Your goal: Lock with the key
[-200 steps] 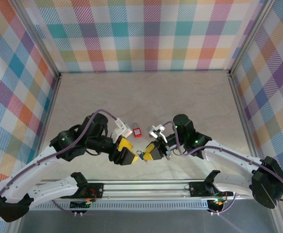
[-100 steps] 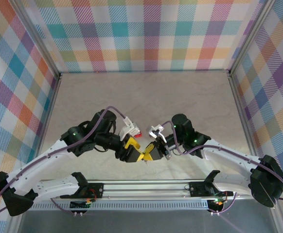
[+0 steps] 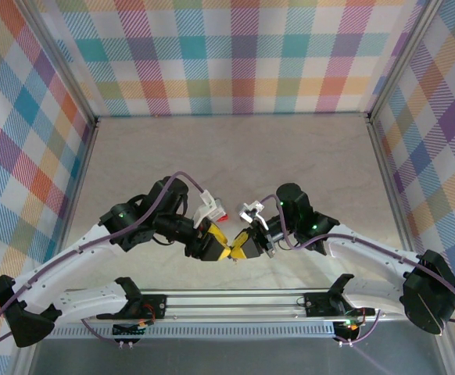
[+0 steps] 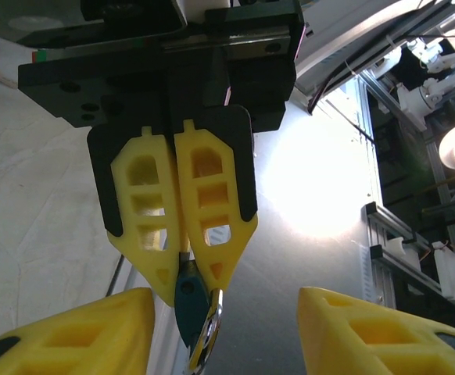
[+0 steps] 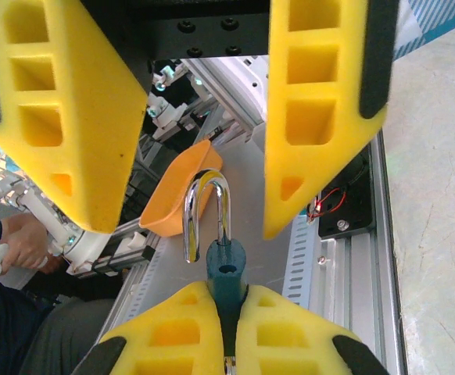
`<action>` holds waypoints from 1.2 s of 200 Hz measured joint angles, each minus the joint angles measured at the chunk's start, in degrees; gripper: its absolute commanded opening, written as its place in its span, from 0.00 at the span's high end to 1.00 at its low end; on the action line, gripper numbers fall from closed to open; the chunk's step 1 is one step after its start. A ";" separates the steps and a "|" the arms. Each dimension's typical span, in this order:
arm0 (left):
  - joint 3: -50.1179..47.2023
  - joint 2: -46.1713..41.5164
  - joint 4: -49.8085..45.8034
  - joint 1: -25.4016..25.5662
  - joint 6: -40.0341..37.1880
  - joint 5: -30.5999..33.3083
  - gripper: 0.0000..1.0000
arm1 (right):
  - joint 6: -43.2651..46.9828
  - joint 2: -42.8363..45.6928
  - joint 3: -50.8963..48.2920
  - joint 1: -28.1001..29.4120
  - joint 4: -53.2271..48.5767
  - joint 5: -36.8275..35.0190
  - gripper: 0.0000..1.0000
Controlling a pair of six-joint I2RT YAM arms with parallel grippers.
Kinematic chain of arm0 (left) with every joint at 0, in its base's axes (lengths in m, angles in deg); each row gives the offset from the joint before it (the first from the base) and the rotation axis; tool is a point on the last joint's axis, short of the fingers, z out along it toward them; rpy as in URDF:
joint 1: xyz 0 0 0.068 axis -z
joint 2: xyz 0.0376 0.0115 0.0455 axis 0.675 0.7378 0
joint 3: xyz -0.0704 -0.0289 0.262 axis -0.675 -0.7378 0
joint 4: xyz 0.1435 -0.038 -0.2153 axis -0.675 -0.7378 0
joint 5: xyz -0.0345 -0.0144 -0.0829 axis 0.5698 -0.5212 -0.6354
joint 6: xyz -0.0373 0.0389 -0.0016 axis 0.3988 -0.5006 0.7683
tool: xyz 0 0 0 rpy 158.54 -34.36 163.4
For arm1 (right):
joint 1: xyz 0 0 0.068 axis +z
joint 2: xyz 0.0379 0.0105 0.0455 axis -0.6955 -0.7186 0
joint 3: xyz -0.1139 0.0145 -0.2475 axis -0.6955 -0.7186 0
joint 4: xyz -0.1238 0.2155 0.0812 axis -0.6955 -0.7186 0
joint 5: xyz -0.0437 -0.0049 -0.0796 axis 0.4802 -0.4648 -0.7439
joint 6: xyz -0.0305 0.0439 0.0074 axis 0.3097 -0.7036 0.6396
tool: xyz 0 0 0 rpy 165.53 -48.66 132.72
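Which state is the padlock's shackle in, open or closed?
Open: one leg of the shackle hangs free beside the teal padlock body.

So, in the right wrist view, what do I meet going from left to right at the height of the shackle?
One yellow finger of the open left gripper → silver shackle of the teal padlock → the gripper's other finger → aluminium rail → table.

Plaid walls [image 3: 243,55], beige tabletop [image 3: 235,156], aluminium rail [image 3: 235,301].
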 measured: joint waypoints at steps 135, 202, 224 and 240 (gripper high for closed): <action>0.00 -0.26 -1.86 0.00 -1.03 1.68 0.75 | 0.02 0.00 0.00 0.07 -0.07 -0.04 1.00; 0.35 1.25 -3.15 0.00 -1.36 3.37 0.98 | 0.79 0.00 0.00 0.09 -1.44 -1.05 1.00; 0.66 1.79 -4.17 0.00 -1.57 3.61 1.00 | 1.62 0.02 0.00 0.11 -2.51 -1.81 1.00; 0.68 1.90 -4.39 0.00 -1.62 3.74 1.00 | 2.21 0.28 0.00 0.22 -3.21 -2.69 1.00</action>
